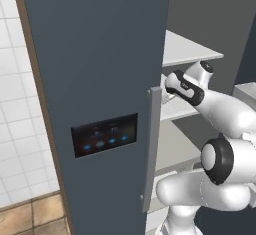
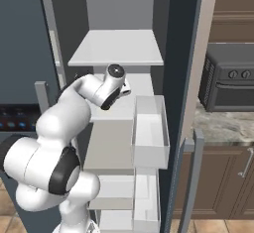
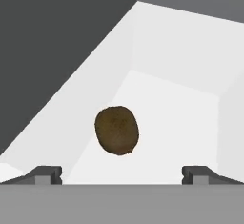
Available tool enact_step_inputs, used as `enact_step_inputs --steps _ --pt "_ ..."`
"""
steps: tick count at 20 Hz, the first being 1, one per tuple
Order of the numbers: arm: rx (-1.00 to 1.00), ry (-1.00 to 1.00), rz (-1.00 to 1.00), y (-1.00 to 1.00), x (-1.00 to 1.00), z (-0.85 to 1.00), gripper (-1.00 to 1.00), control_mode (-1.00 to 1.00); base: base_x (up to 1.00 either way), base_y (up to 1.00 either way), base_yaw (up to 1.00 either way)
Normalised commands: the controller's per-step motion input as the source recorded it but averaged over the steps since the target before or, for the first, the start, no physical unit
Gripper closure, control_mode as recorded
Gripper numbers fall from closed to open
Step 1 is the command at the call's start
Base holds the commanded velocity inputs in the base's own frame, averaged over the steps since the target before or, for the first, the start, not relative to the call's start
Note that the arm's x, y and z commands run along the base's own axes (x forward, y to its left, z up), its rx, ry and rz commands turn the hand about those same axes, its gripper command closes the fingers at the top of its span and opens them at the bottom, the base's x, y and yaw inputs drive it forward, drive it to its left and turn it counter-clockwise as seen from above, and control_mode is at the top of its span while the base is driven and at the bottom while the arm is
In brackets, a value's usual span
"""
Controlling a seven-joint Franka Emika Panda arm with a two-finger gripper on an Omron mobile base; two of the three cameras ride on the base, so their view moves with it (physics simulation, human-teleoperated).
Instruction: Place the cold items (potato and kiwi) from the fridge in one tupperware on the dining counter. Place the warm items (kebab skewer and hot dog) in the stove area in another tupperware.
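Note:
A dark brown oval kiwi (image 3: 117, 130) lies on a white fridge shelf (image 3: 167, 118) in the hand view. My gripper (image 3: 122, 173) is open, its two dark fingertips (image 3: 47, 173) spread wide on either side of the kiwi and a little short of it, holding nothing. In the base views the white arm (image 2: 94, 90) reaches into the open fridge at middle-shelf height, and the wrist (image 1: 186, 86) hides the fingers. The potato, kebab skewer, hot dog and tupperware are out of view.
The grey fridge door (image 1: 100, 79) with a control panel (image 1: 104, 135) stands closed on the left. The right door carries white bins (image 2: 149, 128). A white shelf (image 2: 119, 46) sits above the arm. A dark oven (image 2: 230, 78) rests on a stone counter (image 2: 223, 125).

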Motion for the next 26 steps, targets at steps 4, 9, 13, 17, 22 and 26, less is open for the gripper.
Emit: enact_step_inputs --steps 4,9,13,17,22,26 --pt "0.01 -0.01 0.00 0.16 0.15 -0.46 -1.00 -1.00 0.00 0.00 0.00" --pt "0.04 -0.05 0.00 0.24 0.03 -0.18 -1.00 -1.00 0.00 0.00 0.00" --pt "0.02 -0.07 0.00 0.09 0.28 -0.06 -1.00 -1.00 0.00 0.00 0.00" --pt "0.00 0.00 0.00 0.08 0.33 -0.22 -1.00 -1.00 0.00 0.00 0.00" --pt "0.00 0.03 0.00 0.00 0.33 -0.22 -1.00 -1.00 0.00 0.00 0.00" --pt "0.00 0.10 0.00 0.00 0.25 -0.33 -1.00 -1.00 0.00 0.00 0.00"
